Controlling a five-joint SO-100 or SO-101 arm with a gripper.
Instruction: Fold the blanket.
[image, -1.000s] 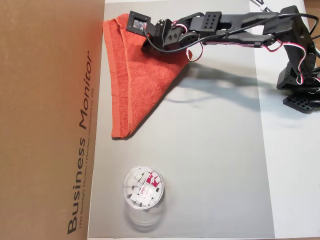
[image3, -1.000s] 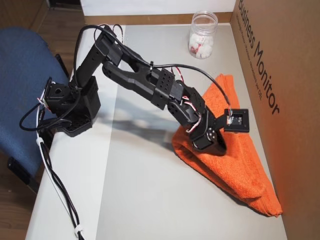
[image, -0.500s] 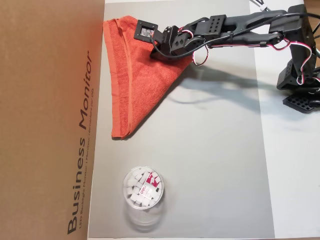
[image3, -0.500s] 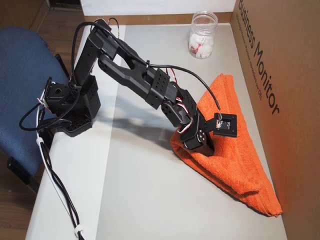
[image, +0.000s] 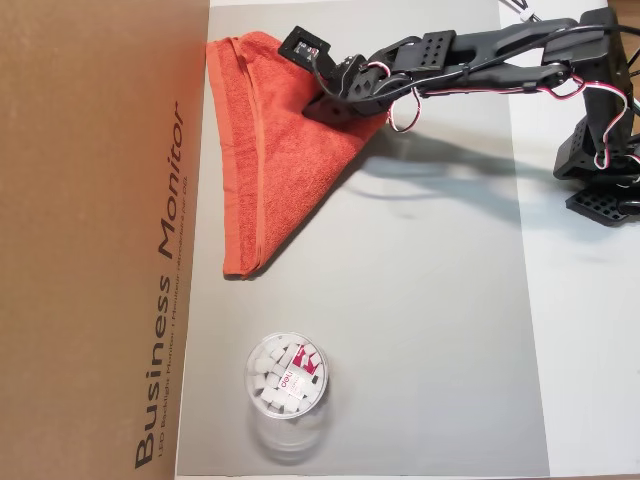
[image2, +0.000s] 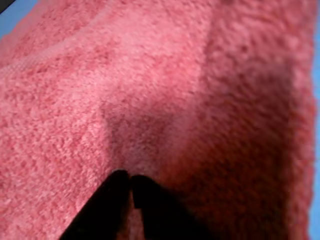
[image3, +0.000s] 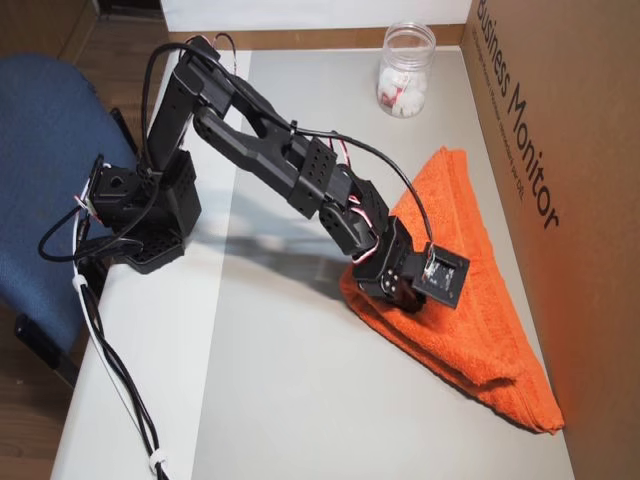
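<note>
Blanket (image: 275, 150) folded to a triangle at table's (image: 430, 330) far edge against cardboard box (image: 95, 240). Gripper (image2: 131, 181) tips together, pressed into terry, apparently pinching a fold. Second fold not underway; next needs dragging the blanket away from the box.

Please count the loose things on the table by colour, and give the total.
Orange-red: 1, the blanket
Clear: 1, the jar of white pieces
Brown: 1, the cardboard box
Total: 3
</note>
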